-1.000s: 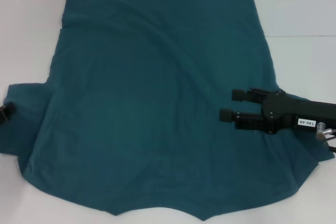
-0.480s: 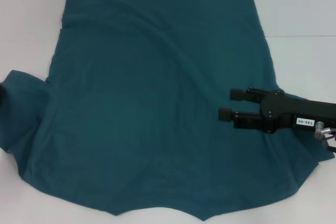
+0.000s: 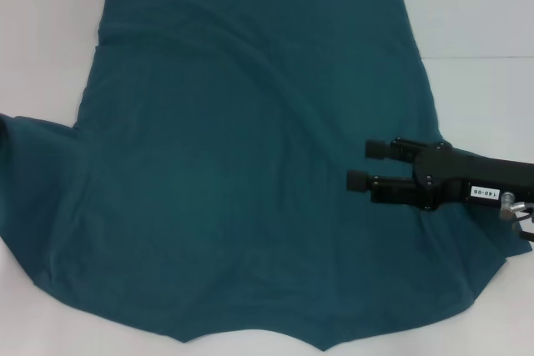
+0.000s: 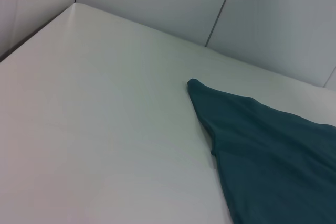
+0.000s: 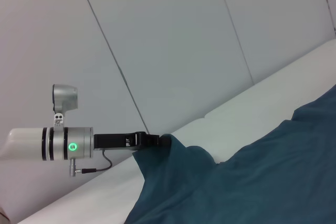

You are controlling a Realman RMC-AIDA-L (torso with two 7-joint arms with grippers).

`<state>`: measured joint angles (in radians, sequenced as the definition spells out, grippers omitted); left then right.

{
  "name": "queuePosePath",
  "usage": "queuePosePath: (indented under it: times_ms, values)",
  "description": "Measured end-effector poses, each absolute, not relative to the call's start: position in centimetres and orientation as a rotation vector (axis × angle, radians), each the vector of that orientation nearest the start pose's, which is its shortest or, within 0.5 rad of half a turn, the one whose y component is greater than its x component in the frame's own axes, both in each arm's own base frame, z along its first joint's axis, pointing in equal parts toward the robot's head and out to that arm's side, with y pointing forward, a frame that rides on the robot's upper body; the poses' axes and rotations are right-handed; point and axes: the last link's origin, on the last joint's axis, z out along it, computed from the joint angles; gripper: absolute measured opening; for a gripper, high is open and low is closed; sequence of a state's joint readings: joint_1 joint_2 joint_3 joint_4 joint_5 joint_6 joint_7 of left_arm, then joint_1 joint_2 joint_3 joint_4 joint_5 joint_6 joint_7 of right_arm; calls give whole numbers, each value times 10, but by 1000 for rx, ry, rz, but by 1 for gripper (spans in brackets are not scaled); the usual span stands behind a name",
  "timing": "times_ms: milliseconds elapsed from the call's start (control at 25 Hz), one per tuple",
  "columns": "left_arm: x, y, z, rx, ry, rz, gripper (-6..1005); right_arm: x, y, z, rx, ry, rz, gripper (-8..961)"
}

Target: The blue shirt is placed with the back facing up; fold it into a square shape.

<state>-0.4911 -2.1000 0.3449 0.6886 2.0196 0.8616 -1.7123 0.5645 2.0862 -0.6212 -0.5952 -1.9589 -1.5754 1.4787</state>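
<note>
The blue shirt (image 3: 250,164) lies spread on the white table (image 3: 42,39), plain side up, with its hem at the far side. My right gripper (image 3: 367,164) is over the shirt's right side, open, fingers pointing left, with only flat cloth beneath them. My left gripper is out of the head view; the right wrist view shows the left gripper (image 5: 156,141) raised above the table and shut on the shirt's left sleeve (image 5: 173,166), which hangs from it. In the head view that sleeve (image 3: 25,172) stretches to the left edge. The left wrist view shows a corner of the shirt (image 4: 262,145).
Bare white table surface (image 4: 105,129) surrounds the shirt on the left, far and right sides. Grey wall panels (image 5: 184,35) stand behind the table. The near edge of the shirt (image 3: 250,335) lies close to the table's front.
The left gripper has drawn the left sleeve outward and up, leaving the head view at the left edge. The sleeve is now stretched wider. The right gripper has barely moved.
</note>
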Motion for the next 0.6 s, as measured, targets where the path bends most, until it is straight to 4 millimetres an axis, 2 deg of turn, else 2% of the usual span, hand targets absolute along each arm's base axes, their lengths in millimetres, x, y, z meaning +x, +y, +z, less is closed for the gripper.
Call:
queuePosePath:
  times_ms: [400, 440, 600]
  values:
    - [-365, 368, 72, -1724, -1227, -619, 6, 249, 337, -2, -2657, 797, 889, 891]
    - [-353, 365, 67, -1793, -1251, -695, 6, 249, 337, -2, -2656, 796, 889, 891]
    - [-329, 358, 57, -1923, -1272, -825, 7, 249, 337, -1, -2656, 791, 887, 891]
